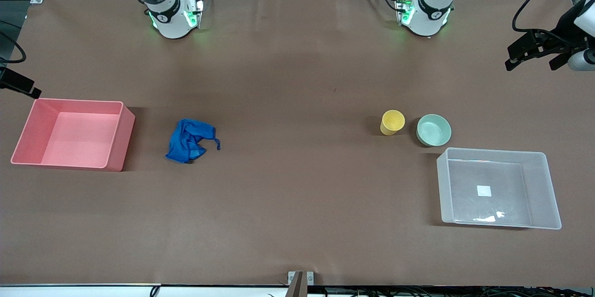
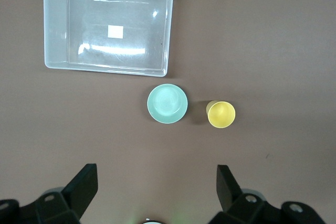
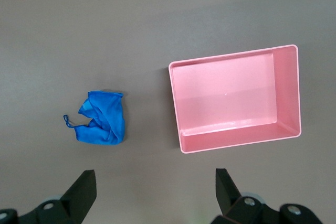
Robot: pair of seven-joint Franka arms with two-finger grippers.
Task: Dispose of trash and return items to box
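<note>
The blue fabric wad lies on the brown table beside the pink bin, toward the right arm's end; it also shows in the right wrist view. The yellow cup and the mint-green bowl stand side by side, just farther from the front camera than the clear box. In the left wrist view the cup, bowl and box all show, and the box holds nothing. My left gripper is open and empty, high over bare table near the cup and bowl. My right gripper is open and empty, high over bare table near the wad and pink bin.
The pink bin stands with nothing in it at the right arm's end of the table, and also shows in the right wrist view. Both arm bases stand along the table's edge farthest from the front camera.
</note>
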